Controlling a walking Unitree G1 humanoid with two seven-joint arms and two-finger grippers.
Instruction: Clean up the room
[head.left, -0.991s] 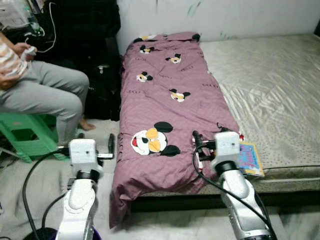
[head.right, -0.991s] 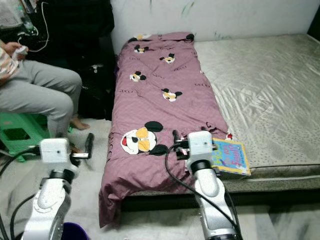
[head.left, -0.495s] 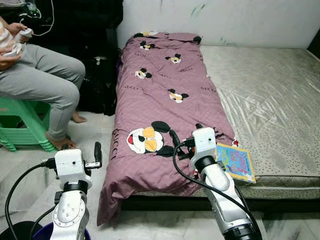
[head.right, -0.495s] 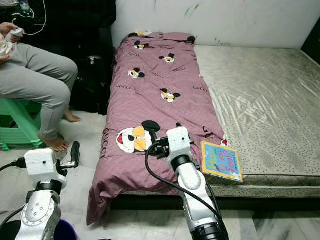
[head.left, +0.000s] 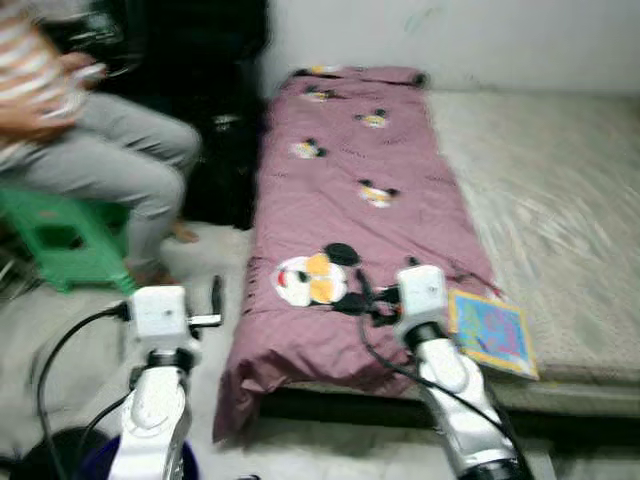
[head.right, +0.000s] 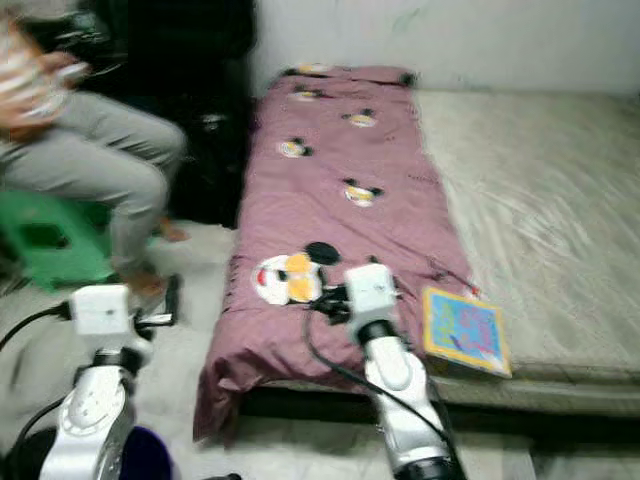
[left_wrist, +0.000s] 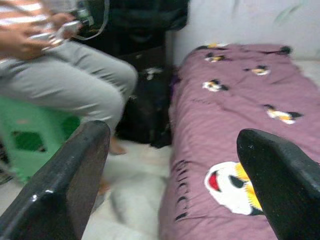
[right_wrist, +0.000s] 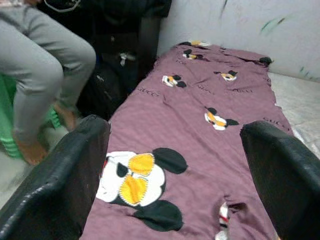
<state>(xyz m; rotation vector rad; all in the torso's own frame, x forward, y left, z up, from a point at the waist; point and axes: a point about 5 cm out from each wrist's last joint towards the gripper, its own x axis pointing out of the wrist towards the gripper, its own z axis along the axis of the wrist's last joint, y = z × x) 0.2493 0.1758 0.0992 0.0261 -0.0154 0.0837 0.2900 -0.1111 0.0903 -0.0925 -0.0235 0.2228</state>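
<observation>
Nearest: left gripper (head.left: 216, 300) raised over bare floor (head.left: 210, 262) beside the bed, fingers spread wide per the left wrist view, holding nothing; likely just carried at the ready. Right gripper (head.left: 366, 296) level over the near end of the purple blanket (head.left: 350, 200), fingers also wide apart per the right wrist view, nothing between them.

Blanket laid lengthwise along the left strip of the mattress (head.left: 540, 190), near edge drooping over the bed's end toward the floor; cartoon-mouse print up. Probably the thing to tidy.

Just right of the right gripper: colourful book (head.left: 490, 330) flat on the mattress at its near edge, touching the blanket's side. Another candidate for pickup.

Further left: seated person (head.left: 110, 165) on a green stool (head.left: 60, 240), hands busy with a small device. Head views blurred.
</observation>
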